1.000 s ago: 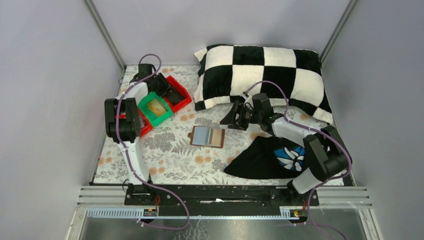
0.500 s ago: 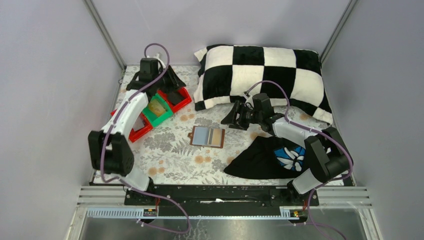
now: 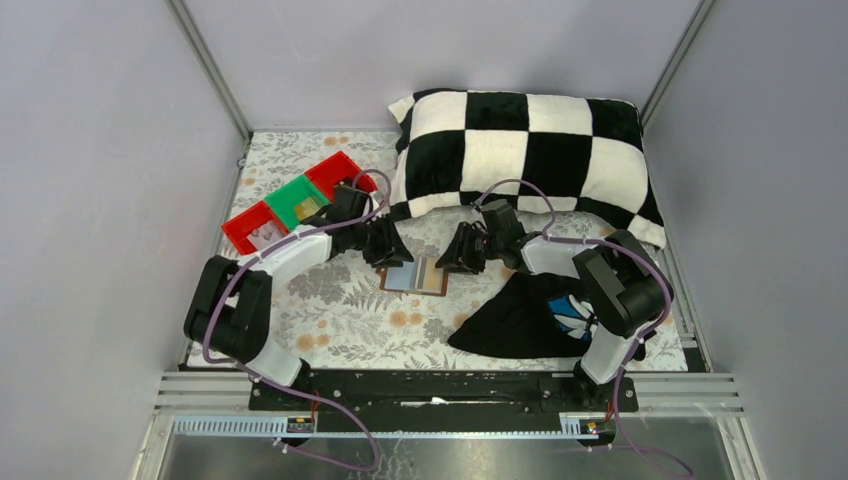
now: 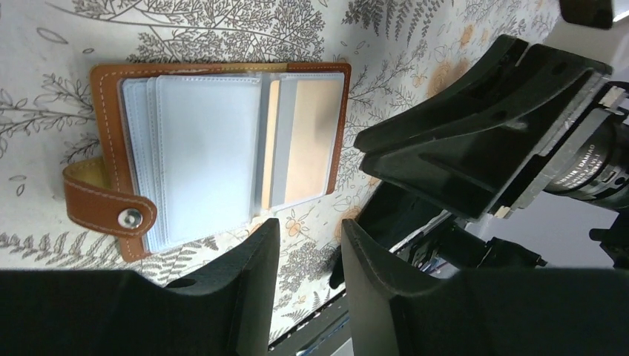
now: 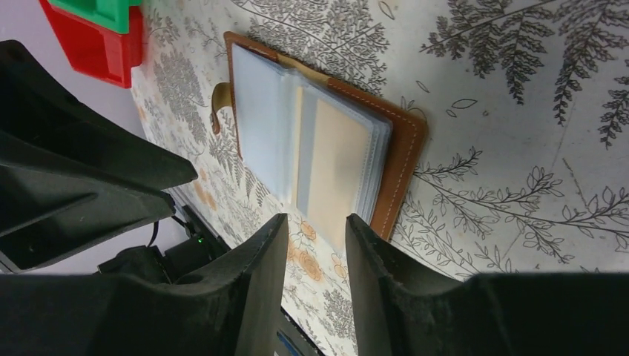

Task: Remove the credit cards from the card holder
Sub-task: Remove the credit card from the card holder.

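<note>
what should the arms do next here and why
Probably lower the left gripper to pin the card holder: both it and the right gripper hover open and empty, and the beige card sits sleeved, so pulling unpinned might drag the holder.

You're looking at robot lab test cell. Signs:
- plain grey wall panels (image 3: 100, 180) box bench (image 3: 340, 315) in on left, far, right
- aluminium frame posts (image 3: 208, 68) in far corners, slotted aluminium rail (image 3: 200, 392) along near edge
- left arm (image 3: 295, 252) and right arm (image 3: 610, 285) bolted side by side to black base plate (image 3: 450, 385)
- purple cables (image 3: 515, 183) looping loose

Homely items sit as props on floral-print bench top: checkered pillow (image 3: 520, 140), red and green trays (image 3: 300, 198), black cloth (image 3: 505, 322), card holder (image 3: 415, 275).
</note>
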Robot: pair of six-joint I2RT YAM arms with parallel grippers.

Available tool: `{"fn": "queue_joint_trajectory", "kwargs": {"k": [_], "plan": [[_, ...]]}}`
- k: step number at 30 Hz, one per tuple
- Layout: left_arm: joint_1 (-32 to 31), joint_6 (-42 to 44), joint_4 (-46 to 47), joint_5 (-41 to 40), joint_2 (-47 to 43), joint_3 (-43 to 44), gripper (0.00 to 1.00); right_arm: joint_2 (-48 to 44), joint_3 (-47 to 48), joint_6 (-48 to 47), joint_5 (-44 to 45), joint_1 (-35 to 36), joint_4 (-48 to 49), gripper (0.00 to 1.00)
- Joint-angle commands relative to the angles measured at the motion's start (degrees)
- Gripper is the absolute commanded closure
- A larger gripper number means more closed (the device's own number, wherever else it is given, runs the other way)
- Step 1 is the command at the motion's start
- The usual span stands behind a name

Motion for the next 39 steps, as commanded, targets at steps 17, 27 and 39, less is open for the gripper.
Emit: {"fn": "queue_joint_trajectory", "kwargs": {"k": [17, 27, 39], "plan": [[0.2, 1.7, 9.6, -0.1, 10.8, -4.6, 0.61, 6.9, 0.5, 2.6, -0.8, 1.0, 5.9, 0.59], [0.3, 1.8, 10.2, 0.4, 12.9, -4.4, 0.61, 4.7, -0.6, 3.6, -2.1, 1.3, 9.6, 0.6], [0.3, 2.4, 9.8, 0.7, 12.4, -4.1, 0.61, 0.5, -2.2, 3.1, 4.3, 1.4, 5.7, 0.55]]}}
